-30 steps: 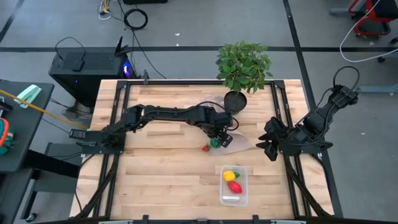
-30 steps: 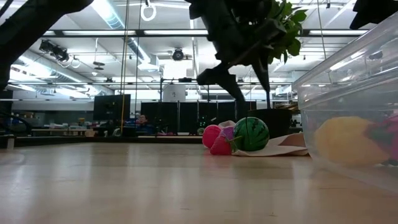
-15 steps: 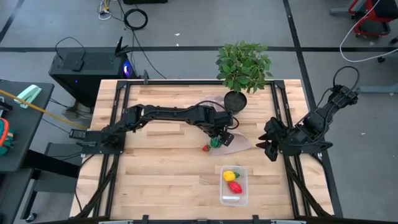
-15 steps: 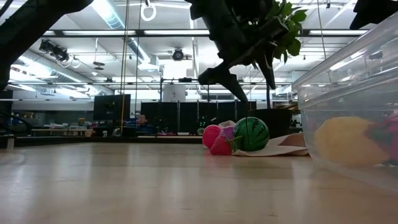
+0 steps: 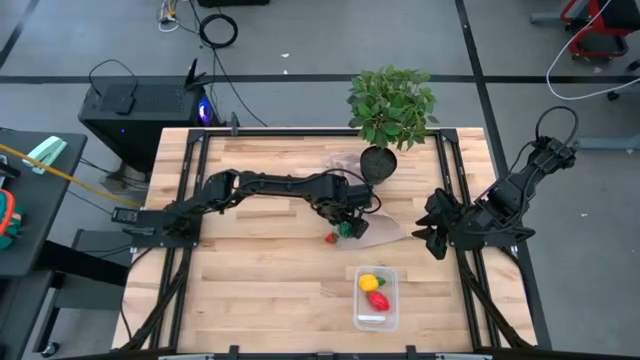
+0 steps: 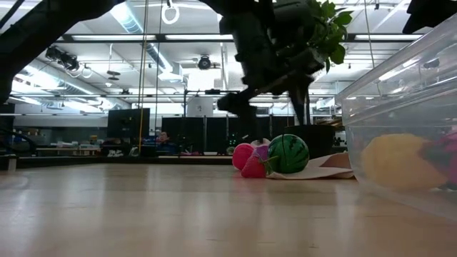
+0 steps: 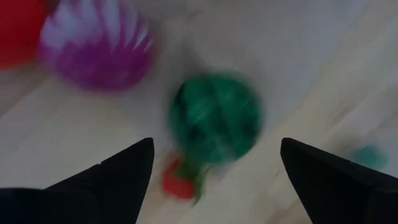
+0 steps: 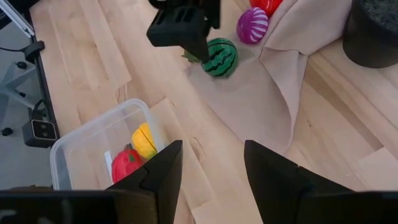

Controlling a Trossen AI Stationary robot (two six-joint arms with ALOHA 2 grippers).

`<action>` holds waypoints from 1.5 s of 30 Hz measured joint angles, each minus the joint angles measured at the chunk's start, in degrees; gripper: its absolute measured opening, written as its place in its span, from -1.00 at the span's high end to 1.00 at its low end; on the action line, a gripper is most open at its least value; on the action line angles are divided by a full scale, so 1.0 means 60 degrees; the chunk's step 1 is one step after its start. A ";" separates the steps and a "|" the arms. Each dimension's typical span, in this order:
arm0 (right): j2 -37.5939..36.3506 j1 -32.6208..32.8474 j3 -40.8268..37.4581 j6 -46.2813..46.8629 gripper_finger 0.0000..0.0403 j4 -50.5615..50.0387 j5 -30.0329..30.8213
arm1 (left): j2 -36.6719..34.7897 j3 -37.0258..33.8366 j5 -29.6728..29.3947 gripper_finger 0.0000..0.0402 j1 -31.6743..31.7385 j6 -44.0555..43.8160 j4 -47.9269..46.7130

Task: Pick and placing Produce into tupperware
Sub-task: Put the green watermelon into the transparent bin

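Observation:
The striped green toy melon (image 5: 346,229) lies at the beige cloth's (image 5: 382,232) edge, with a small red strawberry (image 5: 330,237) beside it on the wood. A purple-magenta ball (image 7: 99,43) and a red piece (image 7: 17,28) lie on the cloth behind. My left gripper (image 7: 216,146) hovers open above the melon (image 7: 214,118), one finger on each side and clear of it. The clear tupperware (image 5: 376,297) stands near the table's near edge and holds a yellow piece (image 5: 368,282) and a red piece (image 5: 378,299). My right gripper (image 8: 212,146) waits open at the table's right edge.
A leafy potted plant (image 5: 390,105) stands in its dark pot (image 5: 378,162) at the far edge, just behind the cloth. Bare wood lies between the cloth and the tupperware (image 8: 106,149) and across the table's left half. Metal frame rails run along both sides.
My left gripper has turned about its wrist above the melon and lowered a little, opening wider. The produce and the tupperware have not moved.

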 joint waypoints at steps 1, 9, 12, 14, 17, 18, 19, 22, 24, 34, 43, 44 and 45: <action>-0.0005 0.0003 0.0000 0.0017 0.11 0.0007 -0.0006 | 0.0064 -0.0004 -0.0001 -0.79 -0.0002 -0.0019 -0.0011; -0.0001 0.0000 0.0000 0.0030 0.11 0.0044 -0.0208 | 0.0348 -0.0005 0.0135 -0.80 0.0009 0.0015 0.0106; 0.0002 0.0000 0.0000 0.0034 0.11 0.0047 -0.0208 | 0.0428 0.0019 0.0214 -0.80 0.0009 0.0009 0.0474; 0.0003 0.0000 0.0000 0.0041 0.11 0.0051 -0.0208 | 0.0446 0.0008 0.0313 -0.80 0.0005 0.0002 0.0458; -0.0001 0.0001 0.0000 0.0041 0.11 0.0050 -0.0208 | 0.0457 0.0008 0.0334 -0.80 0.0004 0.0002 0.0592; 0.0001 0.0003 0.0000 0.0041 0.11 0.0051 -0.0208 | 0.0467 0.0008 0.0335 -0.80 0.0009 0.0002 0.0645; 0.0003 0.0000 0.0000 0.0041 0.11 0.0047 -0.0208 | 0.0470 0.0008 0.0335 -0.80 0.0009 0.0001 0.0669; 0.0003 0.0000 0.0000 0.0037 0.11 0.0047 -0.0208 | 0.0472 0.0008 0.0335 -0.80 0.0009 0.0002 0.0757; 0.0000 0.0000 0.0000 0.0037 0.11 0.0048 -0.0207 | 0.0472 0.0008 0.0339 -0.80 0.0006 0.0005 0.0760; 0.0002 0.0003 0.0000 0.0020 0.11 0.0050 -0.0204 | 0.0826 0.0029 0.0663 -0.80 -0.0029 0.0078 0.1001; 0.0001 0.0002 0.0000 0.0034 0.11 0.0043 -0.0202 | 0.0854 0.0011 0.0256 -0.64 -0.0021 0.0082 0.0970; -0.0001 0.0000 0.0000 0.0034 0.11 0.0044 -0.0200 | 0.0854 0.0011 0.0257 -0.59 -0.0021 0.0083 0.0976; 0.0002 0.0000 0.0000 0.0034 0.11 0.0044 -0.0200 | 0.0854 0.0011 0.0259 -0.55 -0.0021 0.0085 0.0973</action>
